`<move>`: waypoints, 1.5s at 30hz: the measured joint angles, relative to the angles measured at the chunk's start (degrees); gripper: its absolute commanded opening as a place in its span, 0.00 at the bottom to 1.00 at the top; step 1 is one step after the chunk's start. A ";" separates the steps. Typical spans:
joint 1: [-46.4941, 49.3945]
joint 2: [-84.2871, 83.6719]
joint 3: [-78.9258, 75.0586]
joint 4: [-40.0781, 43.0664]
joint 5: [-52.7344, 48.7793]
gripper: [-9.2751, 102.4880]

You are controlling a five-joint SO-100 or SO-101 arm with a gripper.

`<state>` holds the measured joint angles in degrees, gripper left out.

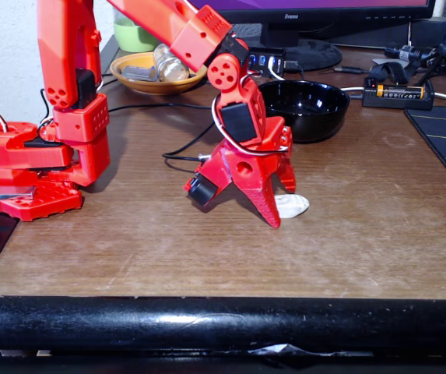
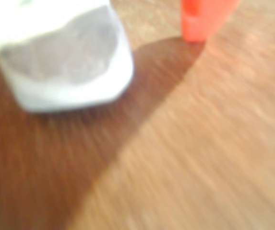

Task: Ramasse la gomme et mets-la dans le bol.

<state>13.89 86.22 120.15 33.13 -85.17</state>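
Observation:
The white eraser [image 1: 294, 206] lies flat on the wooden table, a short way in front of the glossy black bowl [image 1: 316, 128]. My red gripper [image 1: 283, 206] points down onto the table right at the eraser, its long finger [image 1: 269, 204] touching the wood just left of it. In the blurred wrist view the eraser [image 2: 65, 57] looms large at the upper left, smudged grey on top. One red fingertip [image 2: 204, 19] stands apart from it at the upper right. The jaws look open around the eraser, not closed on it.
An orange-yellow dish [image 1: 141, 84] holding small items and a green cup [image 1: 133, 35] sit at the back left. A battery holder [image 1: 398, 93] and a black mat [image 1: 444, 140] lie to the right. The arm's red base [image 1: 36, 164] stands at the left edge.

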 measured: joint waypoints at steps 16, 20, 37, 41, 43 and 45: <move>0.09 -1.05 2.72 -2.37 2.29 0.33; 0.26 -1.67 2.11 -1.76 3.34 0.33; 0.79 -1.93 1.76 -1.23 0.53 0.31; 0.97 -1.93 1.93 -2.11 0.53 0.28; 0.97 -1.93 2.11 -2.20 0.53 0.28; 0.97 -1.93 2.11 -2.20 0.53 0.28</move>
<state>14.85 84.29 122.26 30.94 -84.64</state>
